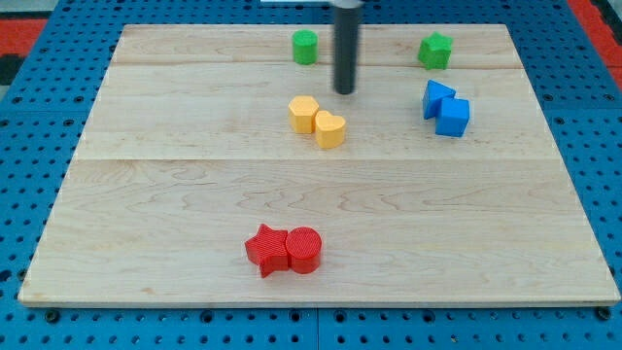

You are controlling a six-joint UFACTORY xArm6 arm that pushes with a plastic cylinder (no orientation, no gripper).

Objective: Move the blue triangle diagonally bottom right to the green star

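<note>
The blue triangle (435, 97) lies at the view's right, touching a blue cube (454, 117) on its lower right. The green star (435, 51) sits just above them near the top edge. My tip (344, 91) is the end of the dark rod, in the top middle of the board. It is well left of the blue triangle and just above right of the yellow blocks, touching nothing.
A green cylinder (305, 46) stands at the top, left of the rod. Two yellow blocks (304, 114) (330, 129) touch each other near the middle. A red star (266, 250) and a red cylinder (303, 250) touch at the bottom middle. The wooden board (146, 194) ends on blue pegboard.
</note>
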